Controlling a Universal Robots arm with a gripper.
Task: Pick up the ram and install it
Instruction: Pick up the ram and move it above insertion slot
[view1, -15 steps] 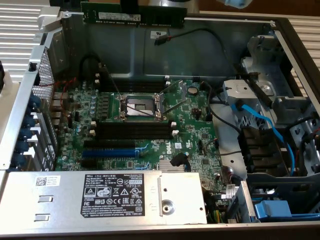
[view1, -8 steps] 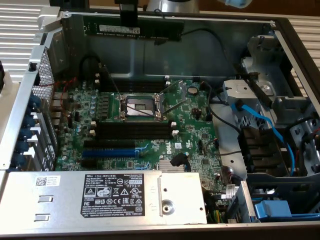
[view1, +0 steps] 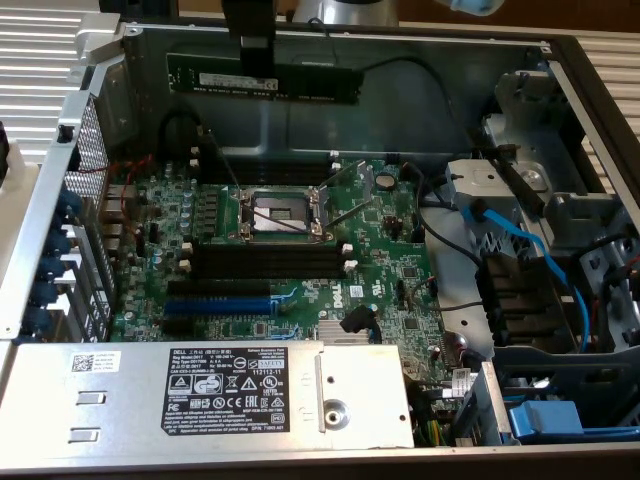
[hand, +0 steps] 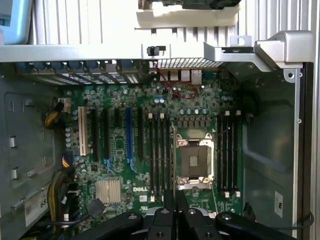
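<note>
The claw (view1: 256, 62) is reaching down from the top edge of the exterior frame, just to the exterior view's left of centre, and it is gripping the ram (view1: 320, 82) with its black fingers (view1: 256, 45) closed on the stick's upper edge. The ram is hanging level in the upper middle of the frame, long side running across the picture, with its pale label (view1: 240, 85) facing the camera directly below the fingers. More of the stick is reaching out to the exterior view's right of the claw than to its left. It is sitting in the air in front of the far wall of the open computer case (view1: 560, 60) and is touching nothing else. The green motherboard (view1: 400, 270) is lying lower in the frame, well apart from the held stick. At the board's centre the processor socket (view1: 278, 210) is standing open, and the long black memory slots (view1: 275, 250) with white end clips are running just below it. A blue expansion slot (view1: 225, 297) is lying lower still, near the silver power supply (view1: 360, 400) at the bottom. In the wrist view the claw (hand: 175, 197) is pointing at the board, its fingers drawn close together, with the socket (hand: 194, 161) and a bank of slots (hand: 160, 150) beyond them.
</note>
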